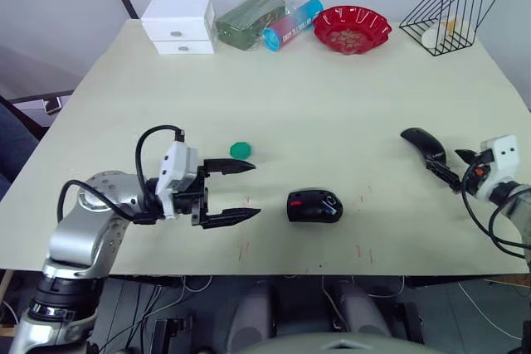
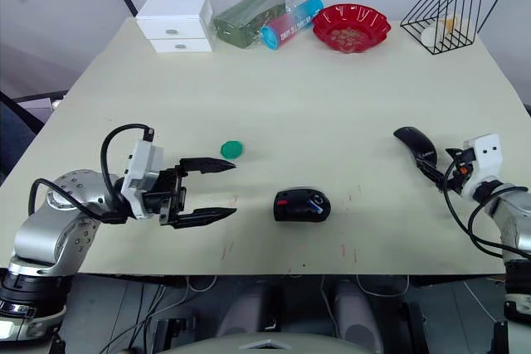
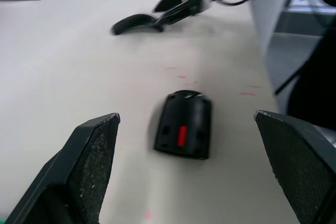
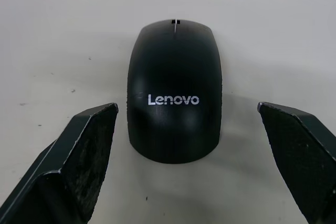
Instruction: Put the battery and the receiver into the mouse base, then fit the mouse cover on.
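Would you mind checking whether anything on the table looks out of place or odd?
The mouse base lies open near the front edge, its red parts and blue battery exposed, while the mouse cover lies apart, before the open right pincer.

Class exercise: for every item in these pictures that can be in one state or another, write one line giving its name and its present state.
Left gripper: open, empty.
Right gripper: open, either side of the cover.
Black oval mouse base with red parts: uncovered, blue battery inside.
Glossy black mouse cover: off the base, lying on the table.
White drawer box: drawers shut.
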Robot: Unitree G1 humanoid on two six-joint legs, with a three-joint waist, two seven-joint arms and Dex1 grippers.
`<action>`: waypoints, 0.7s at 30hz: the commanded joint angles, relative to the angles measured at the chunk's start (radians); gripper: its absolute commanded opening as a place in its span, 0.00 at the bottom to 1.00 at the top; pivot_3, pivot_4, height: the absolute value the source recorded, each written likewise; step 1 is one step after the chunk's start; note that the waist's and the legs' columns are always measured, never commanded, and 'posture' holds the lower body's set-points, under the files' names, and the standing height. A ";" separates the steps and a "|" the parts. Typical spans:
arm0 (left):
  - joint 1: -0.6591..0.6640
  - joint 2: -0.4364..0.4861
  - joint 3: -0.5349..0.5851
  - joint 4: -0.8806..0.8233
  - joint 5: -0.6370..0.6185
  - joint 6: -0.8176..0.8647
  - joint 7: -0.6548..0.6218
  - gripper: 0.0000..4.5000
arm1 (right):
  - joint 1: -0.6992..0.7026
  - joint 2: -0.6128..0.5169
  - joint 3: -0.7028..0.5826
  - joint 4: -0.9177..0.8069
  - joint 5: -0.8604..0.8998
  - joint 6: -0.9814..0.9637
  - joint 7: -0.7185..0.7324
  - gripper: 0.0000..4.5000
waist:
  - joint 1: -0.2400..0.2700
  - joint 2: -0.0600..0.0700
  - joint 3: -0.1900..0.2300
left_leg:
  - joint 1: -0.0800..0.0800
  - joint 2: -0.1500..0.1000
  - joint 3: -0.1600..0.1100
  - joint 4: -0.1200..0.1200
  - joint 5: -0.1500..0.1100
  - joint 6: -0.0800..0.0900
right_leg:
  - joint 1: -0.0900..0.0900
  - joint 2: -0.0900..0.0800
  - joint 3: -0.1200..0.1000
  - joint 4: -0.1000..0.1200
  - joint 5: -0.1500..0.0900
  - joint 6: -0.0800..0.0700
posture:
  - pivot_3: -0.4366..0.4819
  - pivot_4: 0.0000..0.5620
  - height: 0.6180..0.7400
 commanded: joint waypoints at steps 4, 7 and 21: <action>-0.012 0.019 0.051 0.012 -0.048 -0.013 -0.039 0.97 | -0.040 -0.017 -0.002 0.008 -0.010 0.012 0.004 1.00 | -0.001 0.000 0.000 | 0.000 0.000 0.000 0.000 0.000 0.000 | 0.000 0.000 0.000 0.000 0.000 0.000 | 0.48 0.27 1.00; -0.015 0.017 0.048 0.014 -0.052 -0.007 -0.044 0.97 | -0.047 -0.014 0.000 0.010 -0.009 0.023 0.006 1.00 | -0.001 0.000 0.000 | 0.000 0.000 0.000 0.000 0.000 0.000 | 0.000 0.000 0.000 0.000 0.000 0.000 | 0.48 0.27 1.00; -0.024 0.006 0.039 -0.017 -0.084 0.028 -0.014 0.97 | -0.079 -0.004 0.027 0.001 -0.007 0.063 0.010 1.00 | -0.001 0.000 0.000 | 0.000 0.000 0.000 0.000 0.000 0.000 | 0.000 0.000 0.000 0.000 0.000 0.000 | 0.48 0.27 1.00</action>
